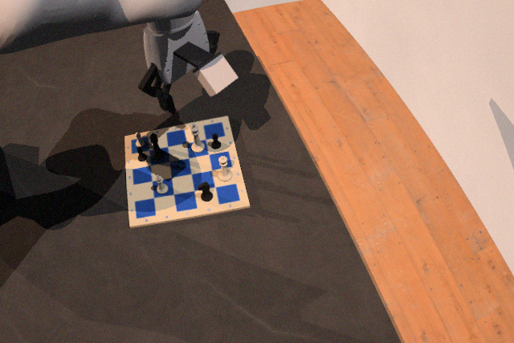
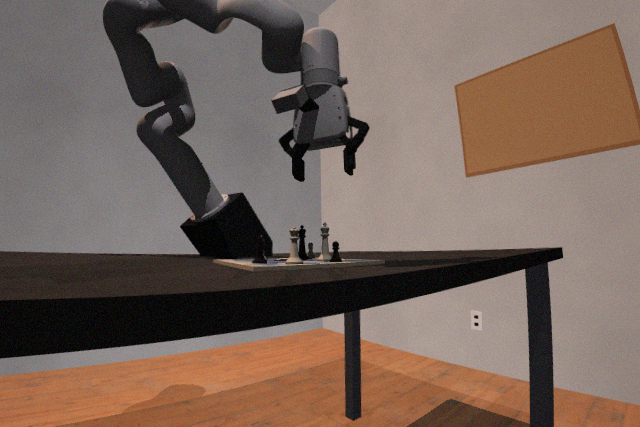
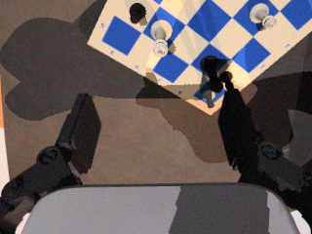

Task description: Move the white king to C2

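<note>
Eight pieces are seen upright on the board (image 1: 136, 218). The king (image 1: 196, 138) stands near the board's upper edge, centre frame. The gripper (image 2: 323, 164) is held fully open and empty, high above.

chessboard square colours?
Blue and cream squares on the chessboard, with a cream border. Clearest in the top view.

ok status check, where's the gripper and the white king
Gripper open, empty, high above the board. White king upright in the second row from the far edge, untouched. Black pawn right beside it.
</note>
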You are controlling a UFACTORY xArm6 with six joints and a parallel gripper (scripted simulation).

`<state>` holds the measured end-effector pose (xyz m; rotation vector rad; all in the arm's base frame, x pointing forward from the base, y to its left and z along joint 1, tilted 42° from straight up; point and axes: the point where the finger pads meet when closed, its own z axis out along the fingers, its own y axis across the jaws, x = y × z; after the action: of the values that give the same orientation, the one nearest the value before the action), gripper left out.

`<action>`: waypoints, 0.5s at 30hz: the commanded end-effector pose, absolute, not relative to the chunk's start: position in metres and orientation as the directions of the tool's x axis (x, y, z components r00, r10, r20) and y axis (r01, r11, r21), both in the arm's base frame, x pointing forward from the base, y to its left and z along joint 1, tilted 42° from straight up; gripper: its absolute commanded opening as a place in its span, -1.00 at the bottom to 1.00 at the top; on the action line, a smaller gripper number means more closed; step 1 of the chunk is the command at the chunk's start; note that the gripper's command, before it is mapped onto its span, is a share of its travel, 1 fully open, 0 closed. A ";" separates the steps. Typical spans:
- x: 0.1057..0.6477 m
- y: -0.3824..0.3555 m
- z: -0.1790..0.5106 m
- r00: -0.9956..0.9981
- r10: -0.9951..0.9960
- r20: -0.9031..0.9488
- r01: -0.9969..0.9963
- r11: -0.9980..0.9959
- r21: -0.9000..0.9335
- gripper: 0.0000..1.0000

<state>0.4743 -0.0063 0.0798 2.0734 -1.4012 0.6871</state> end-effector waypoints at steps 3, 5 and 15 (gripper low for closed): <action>0.475 -0.009 0.077 0.660 -0.505 0.557 -0.744 -0.543 0.389 1.00; 0.475 -0.009 0.076 0.736 -0.442 0.513 -0.668 -0.595 0.446 1.00; 0.475 -0.012 0.074 0.964 -0.109 0.241 -0.242 -0.735 0.633 1.00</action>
<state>0.4742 -0.0117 0.0739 2.3563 -0.5014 0.3723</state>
